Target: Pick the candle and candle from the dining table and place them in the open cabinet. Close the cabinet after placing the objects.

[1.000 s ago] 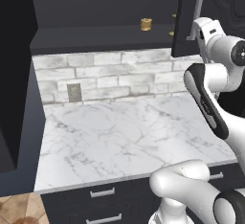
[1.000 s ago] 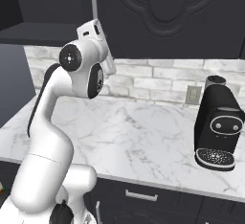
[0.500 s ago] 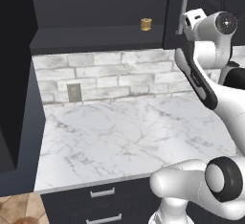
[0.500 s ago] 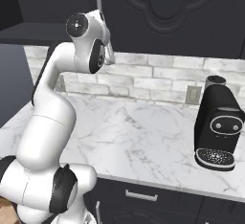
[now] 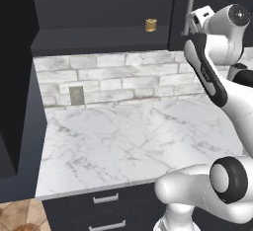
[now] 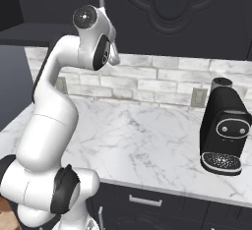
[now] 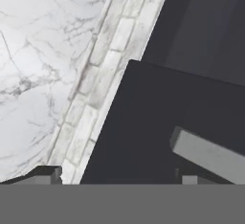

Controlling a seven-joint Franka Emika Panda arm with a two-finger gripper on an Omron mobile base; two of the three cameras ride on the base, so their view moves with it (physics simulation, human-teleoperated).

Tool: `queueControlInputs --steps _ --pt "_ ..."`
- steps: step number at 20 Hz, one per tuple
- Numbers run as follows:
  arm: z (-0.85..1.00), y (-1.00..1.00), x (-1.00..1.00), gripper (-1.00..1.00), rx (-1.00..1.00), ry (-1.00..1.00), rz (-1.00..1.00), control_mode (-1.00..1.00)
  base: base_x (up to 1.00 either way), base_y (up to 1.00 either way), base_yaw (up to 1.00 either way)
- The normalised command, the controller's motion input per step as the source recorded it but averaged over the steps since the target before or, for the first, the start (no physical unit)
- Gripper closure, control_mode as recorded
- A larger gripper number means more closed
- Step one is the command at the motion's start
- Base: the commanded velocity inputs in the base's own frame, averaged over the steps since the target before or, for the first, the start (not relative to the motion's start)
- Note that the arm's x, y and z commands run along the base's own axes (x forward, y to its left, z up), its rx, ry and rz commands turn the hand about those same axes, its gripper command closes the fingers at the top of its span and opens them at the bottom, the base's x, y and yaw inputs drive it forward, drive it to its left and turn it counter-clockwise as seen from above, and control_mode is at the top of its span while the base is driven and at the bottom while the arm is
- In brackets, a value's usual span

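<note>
- Squat golden-tan candle (image 5: 151, 24) upright on the shelf (image 5: 99, 40) of the open cabinet (image 5: 99, 3), towards the shelf's right end, near the far wall.
- Another golden object to its right, now hidden behind the cabinet door; the candle stands well apart from the arm.
- Gripper (image 7: 119, 177) raised high, level with the cabinet, just right of its opening and right of the candle.
- Jaws spread wide in the hand view, with one dark fingertip (image 7: 48, 174) at the left and the other far to the right; nothing between them.
- Pale grey bar (image 7: 210, 156) against a dark cabinet face, just beyond the right fingertip; cannot tell whether touched.
- Slim silver handle (image 5: 190, 3) vertical, just beside the robot's hand in the left base view; the same handle rising above the hand in the right base view.
- Ornately panelled door (image 6: 172, 8) closed, right of the arm.
- Another dark door (image 5: 17, 77) swung open at the near left, tall against the left edge.
- Marble table (image 5: 123, 141) below the cabinet, backed by white brick (image 5: 113, 77) with a grey outlet (image 5: 76, 95) at the left.
- Black coffee machine (image 6: 224, 128) upright on the table's right part, near the brick wall.
- Dark drawers (image 5: 106, 208) with horizontal silver handles under the table's near edge.
</note>
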Motion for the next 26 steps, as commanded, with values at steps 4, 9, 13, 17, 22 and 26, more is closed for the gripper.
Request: queueControlInputs --steps 4,9,13,17,22,26 --pt "-0.12 -0.07 0.86 -1.00 0.09 0.13 0.02 -1.00 0.00 0.00 0.00" --pt "-0.10 -0.14 1.00 -1.00 0.10 0.15 0.00 -1.00 0.00 0.00 0.00" --pt "-0.09 -0.26 1.00 -1.00 0.09 0.18 0.00 -1.00 0.00 0.00 0.00" --pt "-0.05 -0.26 1.00 -1.00 0.07 0.23 0.00 -1.00 0.00 0.00 0.00" --pt "0.00 -0.31 1.00 -1.00 0.06 0.30 0.00 -1.00 0.00 0.00 0.00" --pt "0.00 -0.48 1.00 -1.00 0.06 0.33 0.00 -1.00 0.00 0.00 0.00"
